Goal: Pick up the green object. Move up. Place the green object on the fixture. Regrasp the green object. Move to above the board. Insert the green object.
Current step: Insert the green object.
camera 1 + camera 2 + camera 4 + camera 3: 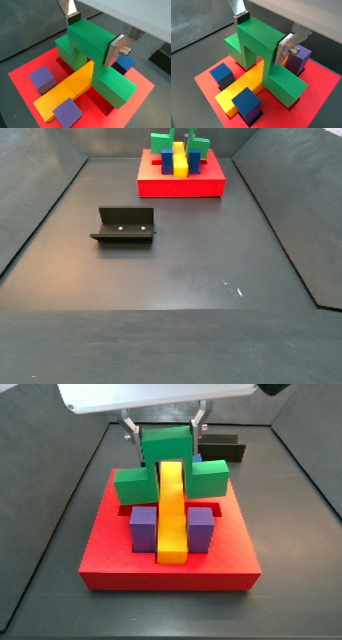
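Green object [93, 60], raised middle clamped between the gripper [97, 36] fingers [122, 47], held just above the recess of the red board [137, 82] directly beneath. Yellow bar [67, 92] alongside, under the gripper. Fixture [124, 225] well apart from the gripper on the floor.

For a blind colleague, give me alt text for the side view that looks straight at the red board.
The end effector grips the raised middle of the green object, which straddles the yellow bar on the red board. Purple blocks flank the bar; the dark fixture stands behind.
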You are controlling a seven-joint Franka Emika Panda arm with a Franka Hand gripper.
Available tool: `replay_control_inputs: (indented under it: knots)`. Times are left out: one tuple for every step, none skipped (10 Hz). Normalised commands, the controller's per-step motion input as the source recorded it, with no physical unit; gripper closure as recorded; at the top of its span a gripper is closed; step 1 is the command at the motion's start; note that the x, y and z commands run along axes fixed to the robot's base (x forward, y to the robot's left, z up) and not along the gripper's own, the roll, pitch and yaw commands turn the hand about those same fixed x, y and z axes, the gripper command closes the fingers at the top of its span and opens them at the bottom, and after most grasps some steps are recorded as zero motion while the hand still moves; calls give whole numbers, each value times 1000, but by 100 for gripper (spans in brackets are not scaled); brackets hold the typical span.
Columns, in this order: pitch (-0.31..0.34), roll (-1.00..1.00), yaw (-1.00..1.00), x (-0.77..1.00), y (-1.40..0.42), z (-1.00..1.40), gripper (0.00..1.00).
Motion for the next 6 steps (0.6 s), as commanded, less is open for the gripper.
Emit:
replay_control_inputs:
  knots:
    - [-34, 123, 0, 0, -137, -209, 100]
    - [-21, 114, 0, 0, -117, -203, 100]
    - [0, 111, 0, 60, -100, -154, 100]
    - [0, 77, 0, 169, 0, -97, 100]
    - [0, 56, 0, 363, 0, -54, 100]
    - [0, 69, 23, 454, 0, -94, 100]
